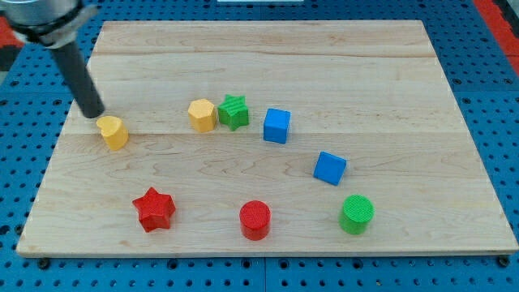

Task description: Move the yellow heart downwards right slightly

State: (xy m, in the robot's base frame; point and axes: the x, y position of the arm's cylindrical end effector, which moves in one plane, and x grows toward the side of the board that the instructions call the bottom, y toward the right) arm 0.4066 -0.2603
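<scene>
The yellow heart point(113, 132) lies on the wooden board point(349, 65) at the view's left. My tip point(95, 114) stands just above and to the left of the heart, very close to it or touching its upper-left edge. The dark rod rises from there toward the view's top left corner.
A yellow hexagon point(202, 115) and a green star point(233, 111) sit side by side at the middle. Two blue cubes point(276, 126) point(330, 168) lie to their right. A red star point(154, 209), a red cylinder point(255, 220) and a green cylinder point(357, 214) line the bottom.
</scene>
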